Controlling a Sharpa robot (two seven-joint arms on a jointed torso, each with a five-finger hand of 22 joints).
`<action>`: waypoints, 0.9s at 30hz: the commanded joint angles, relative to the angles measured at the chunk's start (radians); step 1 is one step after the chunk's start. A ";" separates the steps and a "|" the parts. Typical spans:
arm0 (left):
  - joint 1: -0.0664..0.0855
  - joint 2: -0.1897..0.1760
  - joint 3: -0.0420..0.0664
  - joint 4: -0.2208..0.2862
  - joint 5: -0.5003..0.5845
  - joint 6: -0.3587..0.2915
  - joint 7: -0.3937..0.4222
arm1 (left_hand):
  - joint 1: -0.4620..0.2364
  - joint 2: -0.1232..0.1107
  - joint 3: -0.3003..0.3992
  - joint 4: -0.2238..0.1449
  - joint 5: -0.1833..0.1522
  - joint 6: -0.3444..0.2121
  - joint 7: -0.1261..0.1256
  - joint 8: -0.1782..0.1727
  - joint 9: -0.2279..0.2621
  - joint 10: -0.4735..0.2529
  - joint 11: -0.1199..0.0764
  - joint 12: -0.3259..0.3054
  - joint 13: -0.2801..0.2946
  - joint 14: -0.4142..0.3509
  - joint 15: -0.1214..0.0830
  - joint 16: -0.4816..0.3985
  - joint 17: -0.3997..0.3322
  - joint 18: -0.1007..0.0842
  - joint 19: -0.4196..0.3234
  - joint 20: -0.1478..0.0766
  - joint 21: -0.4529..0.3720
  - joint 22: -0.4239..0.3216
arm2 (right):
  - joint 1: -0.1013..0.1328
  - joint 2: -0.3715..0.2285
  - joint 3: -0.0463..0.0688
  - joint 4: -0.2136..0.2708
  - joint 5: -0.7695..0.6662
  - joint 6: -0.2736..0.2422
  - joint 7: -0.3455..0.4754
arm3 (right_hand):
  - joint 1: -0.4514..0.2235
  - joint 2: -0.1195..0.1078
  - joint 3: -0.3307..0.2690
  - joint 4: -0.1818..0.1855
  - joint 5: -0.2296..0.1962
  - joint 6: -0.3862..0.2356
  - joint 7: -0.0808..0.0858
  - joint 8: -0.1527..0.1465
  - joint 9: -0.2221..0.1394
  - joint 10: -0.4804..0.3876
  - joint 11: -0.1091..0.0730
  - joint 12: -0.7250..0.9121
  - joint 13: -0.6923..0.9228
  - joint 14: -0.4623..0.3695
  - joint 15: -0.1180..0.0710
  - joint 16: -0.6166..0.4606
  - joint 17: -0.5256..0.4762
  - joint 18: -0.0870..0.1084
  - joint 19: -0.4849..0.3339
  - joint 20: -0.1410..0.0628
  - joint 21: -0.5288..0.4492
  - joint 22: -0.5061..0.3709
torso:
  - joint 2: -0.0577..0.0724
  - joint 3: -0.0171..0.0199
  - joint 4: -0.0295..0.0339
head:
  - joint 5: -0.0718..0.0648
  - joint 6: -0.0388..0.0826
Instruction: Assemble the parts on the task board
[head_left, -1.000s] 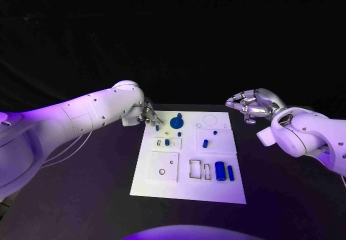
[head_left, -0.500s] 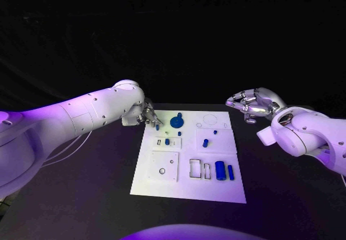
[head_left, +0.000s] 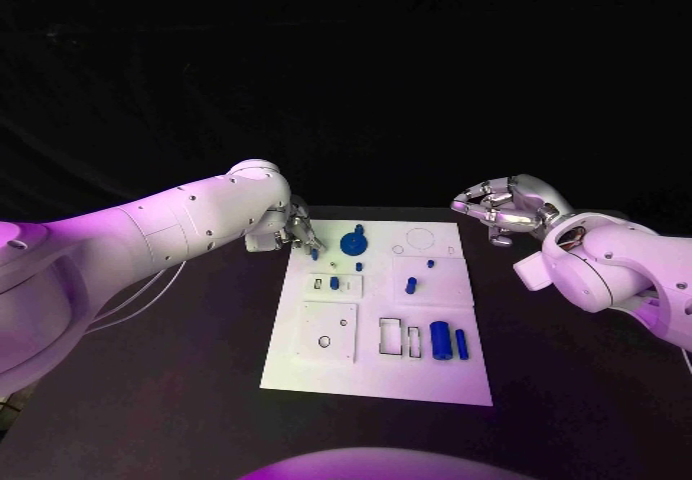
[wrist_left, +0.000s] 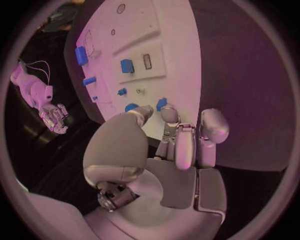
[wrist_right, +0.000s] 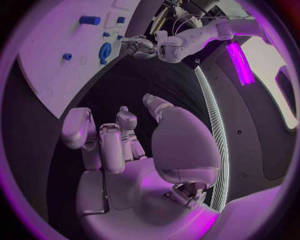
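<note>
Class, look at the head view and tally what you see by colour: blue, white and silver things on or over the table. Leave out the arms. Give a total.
Blue parts: 8, as far as the head view lets me tell
White task board: 1
Silver hands: 2, the left hand and the right hand
Total: 11
</note>
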 joint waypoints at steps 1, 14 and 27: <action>0.000 0.003 0.000 0.000 0.013 0.014 0.013 | 0.039 0.007 0.022 -0.006 0.002 0.008 -0.001 -0.005 -0.005 0.000 -0.010 0.005 -0.003 0.066 -0.006 0.005 0.103 0.010 0.005 -0.003 0.004 0.000 | 0.000 0.001 0.000 0.000 -0.002 0.015 0.005 | 0.000 0.004 -0.002 0.001 0.004 -0.008 0.000 0.004 0.002 0.003 -0.003 0.003 0.001 0.032 -0.006 -0.004 0.000 0.018 -0.005 0.001 -0.002 0.000 | -0.001 -0.0001 -0.0002 | 0.000 -0.001; 0.000 0.006 -0.001 -0.004 0.017 0.020 0.013 | 0.077 0.013 0.050 -0.013 0.001 0.016 -0.005 0.001 -0.008 0.000 -0.013 0.004 -0.006 0.066 -0.009 0.006 0.104 0.010 0.006 -0.005 0.005 0.003 | 0.000 0.000 0.000 0.001 -0.002 0.015 0.005 | 0.000 0.004 -0.002 0.001 0.004 -0.008 0.000 0.004 0.002 0.003 -0.003 0.003 0.001 0.032 -0.006 -0.004 0.000 0.018 -0.005 0.001 -0.002 0.000 | 0.001 0.0001 -0.0005 | 0.000 -0.004; -0.003 -0.006 -0.002 0.005 0.058 -0.017 0.029 | 0.132 -0.014 0.413 -0.155 -0.040 0.004 -0.009 0.086 0.040 0.025 -0.020 0.000 -0.003 0.069 -0.016 0.009 0.112 0.007 0.014 -0.013 0.020 0.026 | -0.001 0.000 0.000 0.000 -0.002 0.015 0.006 | 0.001 0.007 -0.004 0.003 0.007 -0.008 0.000 0.006 0.002 0.003 -0.003 0.003 0.000 0.032 -0.007 -0.005 -0.001 0.018 -0.005 0.001 -0.005 -0.001 | -0.001 0.0006 -0.0003 | 0.000 -0.006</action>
